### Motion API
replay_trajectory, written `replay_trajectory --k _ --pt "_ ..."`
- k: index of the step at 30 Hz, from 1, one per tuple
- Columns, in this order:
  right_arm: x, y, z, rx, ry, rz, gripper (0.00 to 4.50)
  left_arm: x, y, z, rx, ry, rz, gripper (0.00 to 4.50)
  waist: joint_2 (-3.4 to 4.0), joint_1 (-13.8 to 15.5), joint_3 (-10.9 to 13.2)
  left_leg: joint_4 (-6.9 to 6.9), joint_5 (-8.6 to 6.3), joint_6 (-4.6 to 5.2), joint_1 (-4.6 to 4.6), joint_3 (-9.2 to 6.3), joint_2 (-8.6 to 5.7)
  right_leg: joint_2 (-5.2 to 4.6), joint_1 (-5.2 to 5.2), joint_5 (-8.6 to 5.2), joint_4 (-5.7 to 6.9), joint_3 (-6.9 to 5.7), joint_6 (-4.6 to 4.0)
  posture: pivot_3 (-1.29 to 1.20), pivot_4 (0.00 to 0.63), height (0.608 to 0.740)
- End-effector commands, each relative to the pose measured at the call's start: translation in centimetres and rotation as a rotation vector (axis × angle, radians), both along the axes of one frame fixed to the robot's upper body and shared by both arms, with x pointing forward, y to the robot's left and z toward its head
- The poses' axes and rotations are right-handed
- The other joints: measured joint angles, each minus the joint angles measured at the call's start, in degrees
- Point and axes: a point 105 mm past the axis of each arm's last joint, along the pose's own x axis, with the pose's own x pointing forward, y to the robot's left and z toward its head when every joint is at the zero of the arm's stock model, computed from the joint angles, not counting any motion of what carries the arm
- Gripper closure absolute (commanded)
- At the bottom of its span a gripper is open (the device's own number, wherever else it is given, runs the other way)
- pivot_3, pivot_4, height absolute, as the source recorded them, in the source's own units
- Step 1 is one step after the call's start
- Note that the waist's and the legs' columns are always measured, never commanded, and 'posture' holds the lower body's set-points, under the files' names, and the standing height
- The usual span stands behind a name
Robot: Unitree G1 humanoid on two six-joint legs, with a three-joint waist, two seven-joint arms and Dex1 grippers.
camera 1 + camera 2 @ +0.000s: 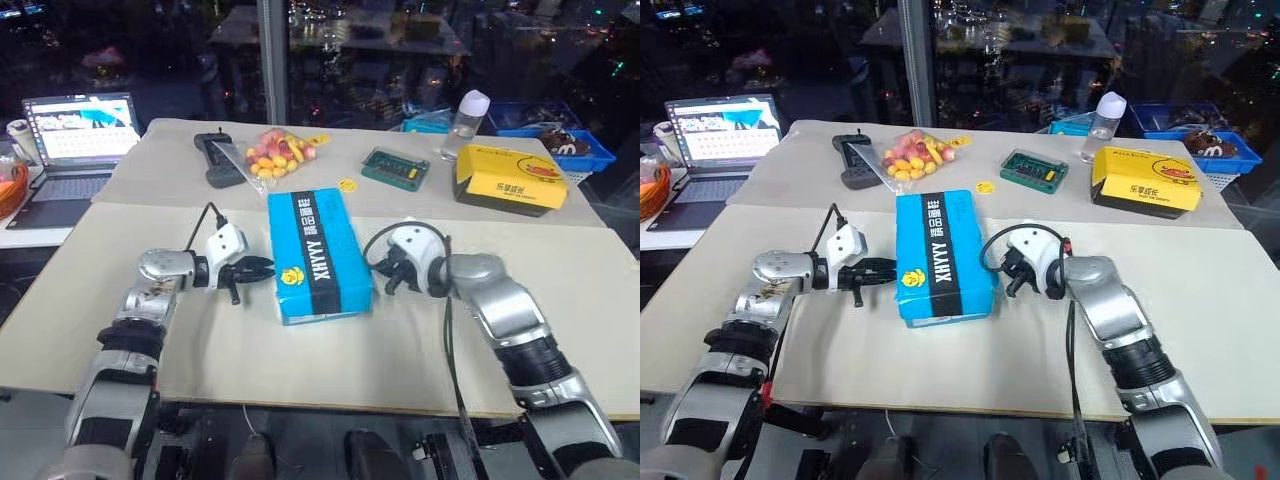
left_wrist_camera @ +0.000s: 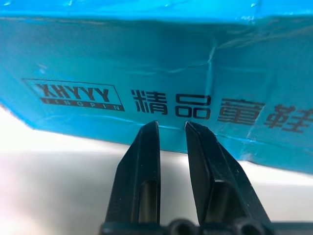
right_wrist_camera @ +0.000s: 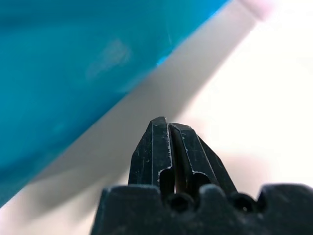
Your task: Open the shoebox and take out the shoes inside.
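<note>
Lying flat near the middle of the tabletop (image 1: pixel 150 340), the shoebox (image 1: pixel 318 253) runs its long axis away from the robot, one short end toward the near edge and the other toward the far side, turned a little so the near end sits slightly to the robot's right. It is a bright blue cardboard box with its lid down. A black band runs lengthwise along the top with white "XHYYY" lettering, and a yellow logo sits near the corner of the lid closest to the left claw. The left wrist view shows the long side wall up close, printed with a boxed "XHYYY" mark and dark characters, the cardboard slightly creased.

The left claw (image 1: pixel 262 266) hangs just beside the box's left long side, its fingers (image 2: pixel 142 171) nearly together with a narrow gap and nothing between them. The right claw (image 1: pixel 388 280) hangs near the right long side, its fingers (image 3: pixel 156 147) pressed together and empty, above bare tabletop.

Farther back lie a yellow box (image 1: pixel 510 178), a bag of red and yellow fruit, a green tool case (image 1: pixel 395 166), a clear bottle (image 1: pixel 467 122) and a laptop (image 1: pixel 75 145).
</note>
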Motion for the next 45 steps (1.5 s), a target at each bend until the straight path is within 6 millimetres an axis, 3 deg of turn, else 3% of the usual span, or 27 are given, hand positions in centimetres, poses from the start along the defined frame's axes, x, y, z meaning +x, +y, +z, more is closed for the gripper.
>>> replay_trajectory --k 1,4,5,8,11,14,19,22,33,38,45 --pt "-1.2 0.1 1.8 0.057 -0.029 -0.001 4.18 0.9 -0.4 2.0 -0.024 -0.103 0.003 3.59 0.0 -0.13 0.0 0.01 0.01 0.01 0.03 0.0 0.0 0.0 0.01 0.01 0.01 0.02 0.0 0.0 0.15 0.74" --pt "-1.7 0.4 2.0 0.077 -0.02 0.001 4.18 1.2 -0.2 2.5 -0.052 -0.136 0.03 3.59 0.01 -0.08 0.01 0.22 0.0 0.01 0.01 -0.01 0.0 0.0 0.06 0.05 0.04 0.02 0.04 0.0 0.15 0.74" --pt "-1.9 0.4 1.8 0.083 -0.009 0.003 4.18 0.8 0.9 2.4 -0.067 -0.116 0.058 3.59 0.01 -0.1 0.01 0.28 0.01 0.01 -0.02 0.0 -0.01 -0.01 0.06 0.07 0.04 0.04 0.08 0.0 0.15 0.74" --pt "-1.9 0.2 1.0 0.088 0.014 -0.003 4.18 -1.2 4.2 2.2 -0.1 -0.066 0.14 3.59 0.01 -1.19 0.0 0.37 0.0 0.01 -0.05 0.03 0.01 -0.01 0.09 0.11 -0.01 0.09 0.14 0.0 0.15 0.74" --pt "-1.6 0.0 0.9 0.094 0.016 -0.01 4.18 -3.7 5.2 3.4 -0.148 -0.059 0.158 3.59 0.03 -1.6 0.02 0.29 0.0 0.01 -0.03 0.03 0.06 0.01 0.04 0.1 0.02 0.08 0.11 0.0 0.15 0.74" --pt "-1.1 -0.3 0.8 0.104 0.019 -0.02 4.18 -7.3 5.1 4.8 -0.259 0.024 0.167 3.59 0.04 -1.46 0.03 0.31 0.0 0.01 -0.05 0.02 0.07 -0.01 0.03 0.1 0.04 0.06 0.1 0.0 0.15 0.74" --pt "-0.3 -0.7 0.7 0.127 0.026 -0.017 4.18 -15.1 4.2 5.5 -0.352 0.211 0.143 3.59 0.03 -1.58 0.05 0.34 -0.01 0.0 0.0 0.12 0.06 -0.11 0.09 0.0 -0.06 0.07 -0.06 0.0 0.15 0.74" --pt "-0.3 -0.7 0.4 0.126 0.042 0.006 4.18 -17.0 4.3 5.2 -0.378 0.264 0.187 3.59 0.04 -1.43 0.05 0.32 -0.01 0.0 0.06 0.11 0.08 -0.1 0.08 -0.15 -0.04 0.04 -0.32 0.0 0.15 0.74" --pt "-0.6 1.1 0.1 0.244 0.173 0.136 4.18 -19.2 2.7 4.7 -0.416 0.275 0.238 3.59 0.05 -1.7 0.06 0.26 -0.03 -0.02 0.36 0.17 0.08 -0.11 0.25 -0.25 -0.09 0.06 -0.53 0.0 0.15 0.74" --pt "-1.0 0.6 -2.5 0.09 0.266 0.162 4.18 -19.5 3.1 4.1 -0.381 0.276 0.263 3.59 0.05 -1.91 0.06 0.25 -0.04 -0.02 0.37 0.18 0.08 -0.11 0.24 -0.26 -0.11 0.07 -0.56 0.0 0.15 0.74" --pt "-1.2 1.7 -2.3 0.108 0.284 0.226 4.18 -19.7 3.4 3.2 -0.331 0.272 0.25 3.59 0.05 -2.51 0.06 0.26 -0.04 -0.04 0.36 0.19 0.07 -0.12 0.21 -0.28 -0.11 0.09 -0.6 0.0 0.15 0.74"
